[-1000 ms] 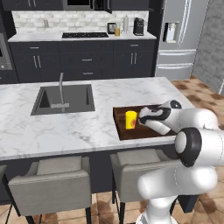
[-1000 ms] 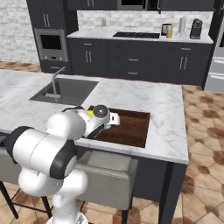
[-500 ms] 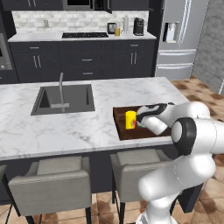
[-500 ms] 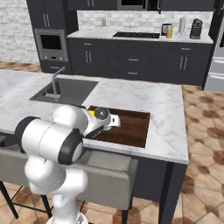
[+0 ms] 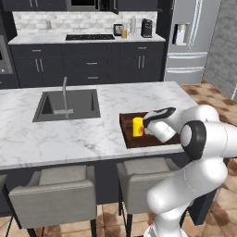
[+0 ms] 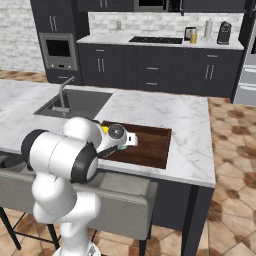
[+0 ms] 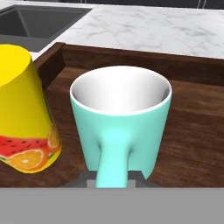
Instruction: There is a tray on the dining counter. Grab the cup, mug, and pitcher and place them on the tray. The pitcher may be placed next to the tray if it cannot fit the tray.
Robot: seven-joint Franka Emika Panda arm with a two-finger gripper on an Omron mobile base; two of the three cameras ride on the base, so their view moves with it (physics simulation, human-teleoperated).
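Left base view: my gripper [image 5: 147, 126] hangs over the tray [image 5: 127, 121] beside the cup [image 5: 138, 127]; right base view: same tray [image 6: 155, 145]; hand view: fingers nearly shut, pinching the mug [image 7: 121, 118] by its handle, so next comes letting go.

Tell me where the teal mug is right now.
In the hand view the small teal mug with the whitish rim stands upright over the dark brown wooden tray, just right of the bright yellow cup, its handle facing the camera.
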